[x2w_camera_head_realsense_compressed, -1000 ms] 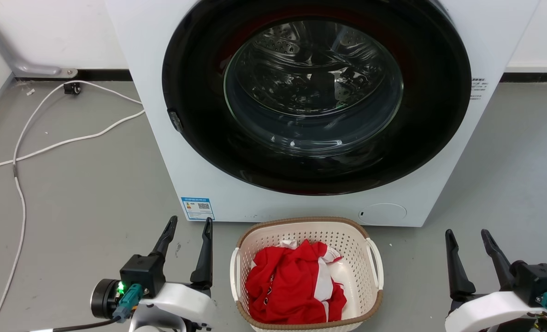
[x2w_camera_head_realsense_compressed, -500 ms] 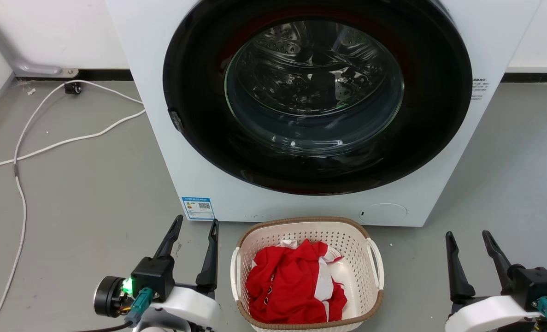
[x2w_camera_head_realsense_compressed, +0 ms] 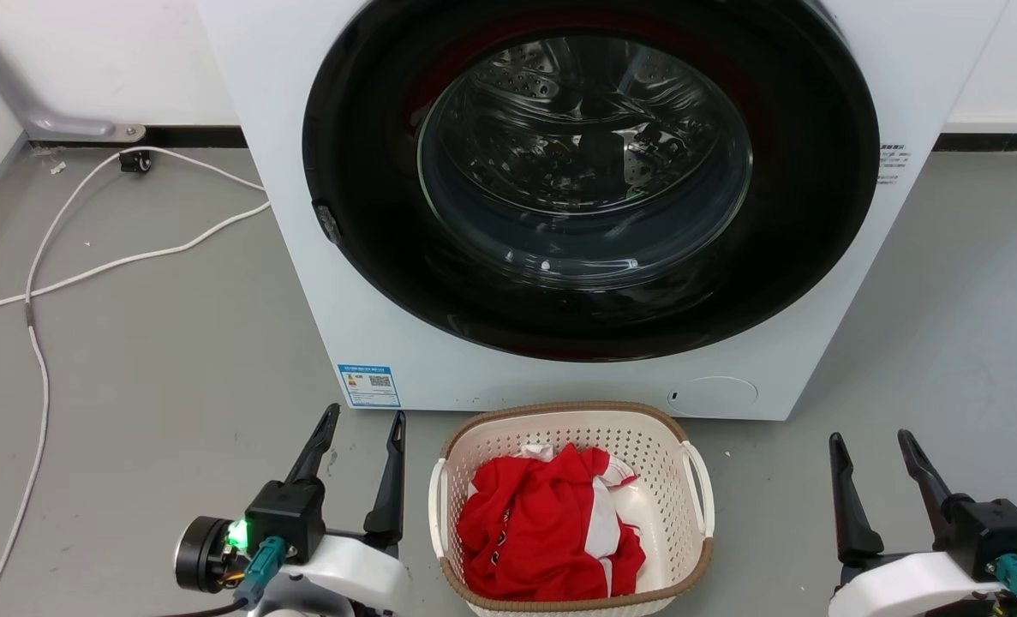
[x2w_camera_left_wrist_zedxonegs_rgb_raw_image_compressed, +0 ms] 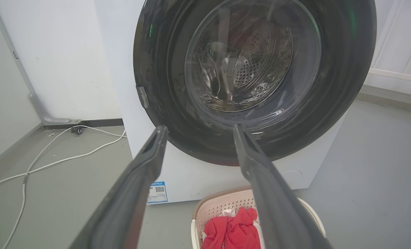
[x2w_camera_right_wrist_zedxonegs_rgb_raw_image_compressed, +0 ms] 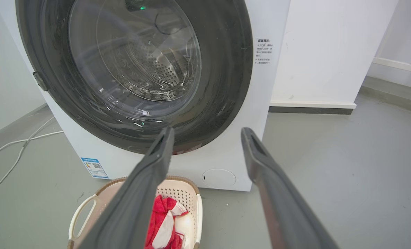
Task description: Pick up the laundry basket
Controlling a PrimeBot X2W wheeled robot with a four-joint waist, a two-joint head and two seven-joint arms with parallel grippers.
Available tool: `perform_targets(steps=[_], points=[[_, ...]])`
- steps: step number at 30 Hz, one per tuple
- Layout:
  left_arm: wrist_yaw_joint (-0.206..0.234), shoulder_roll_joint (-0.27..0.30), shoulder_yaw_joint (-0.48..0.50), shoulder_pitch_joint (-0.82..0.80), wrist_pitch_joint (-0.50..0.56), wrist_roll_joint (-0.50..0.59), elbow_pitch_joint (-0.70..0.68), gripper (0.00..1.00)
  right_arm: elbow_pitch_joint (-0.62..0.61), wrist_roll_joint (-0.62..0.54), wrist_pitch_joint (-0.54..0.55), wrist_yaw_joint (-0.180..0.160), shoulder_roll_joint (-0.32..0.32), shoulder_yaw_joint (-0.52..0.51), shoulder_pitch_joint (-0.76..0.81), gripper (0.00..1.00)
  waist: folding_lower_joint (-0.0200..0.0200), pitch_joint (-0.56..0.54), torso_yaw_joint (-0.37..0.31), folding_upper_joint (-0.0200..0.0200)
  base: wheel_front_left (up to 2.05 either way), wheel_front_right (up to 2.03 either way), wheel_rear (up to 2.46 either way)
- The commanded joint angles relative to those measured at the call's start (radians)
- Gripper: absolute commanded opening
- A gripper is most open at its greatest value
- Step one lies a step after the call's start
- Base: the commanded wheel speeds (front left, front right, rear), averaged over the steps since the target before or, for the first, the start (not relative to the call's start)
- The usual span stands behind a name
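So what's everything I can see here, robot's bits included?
washing machine: one, white with a black round door, standing at the back
label: one, blue and white, low on the machine's front
laundry basket: one, cream with a brown rim and white handles, on the floor before the machine
clothing: red and white, heaped in the basket; how many pieces I cannot tell
cable: white, trailing over the floor left of the machine; one or two, unclear
floor: grey
left claw: one, dark fingers, open, just left of the basket, not touching it
right claw: one, dark fingers, open, further off to the basket's right
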Motion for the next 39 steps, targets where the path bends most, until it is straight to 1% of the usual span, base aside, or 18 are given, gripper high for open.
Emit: perform_targets(steps=[1,12,20,28,31,34,39], points=[[-0.001,-0.001,0.004,0.009,-0.003,0.0,0.0,1.0,0.003,-0.001,-0.007,0.0,0.003,-0.002,-0.004,1.0,0.0,0.001,0.0,0.0,0.0,0.0,0.0],[0.001,-0.004,0.006,0.013,-0.003,0.006,-0.01,1.0,0.007,0.001,-0.008,0.0,0.003,-0.003,-0.012,1.0,0.0,0.006,0.0,0.0,0.0,0.0,0.0],[-0.007,-0.005,0.006,0.002,-0.003,0.005,-0.005,1.0,0.004,-0.003,-0.01,0.0,0.003,-0.011,-0.015,1.0,0.0,0.017,0.0,0.0,0.0,0.0,0.0],[-0.013,-0.005,0.006,-0.027,-0.003,-0.003,0.015,1.0,0.011,0.015,0.0,0.0,0.003,-0.027,-0.026,1.0,0.0,0.048,0.001,0.0,0.0,0.0,0.0],[-0.029,-0.005,-0.009,-0.079,-0.003,-0.002,0.056,1.0,0.028,0.017,0.014,0.0,0.002,-0.044,-0.052,1.0,0.0,0.083,0.002,0.0,0.0,0.0,0.0],[-0.041,-0.001,-0.015,-0.163,-0.003,-0.006,0.121,1.0,0.062,0.02,0.035,0.0,0.002,-0.064,-0.108,1.0,0.0,0.14,-0.005,0.0,0.0,0.0,0.0],[-0.059,0.014,-0.029,-0.331,-0.002,-0.027,0.284,1.0,0.152,0.007,0.075,0.0,0.002,-0.068,-0.247,1.0,0.0,0.26,-0.023,0.0,0.0,0.0,0.0]])
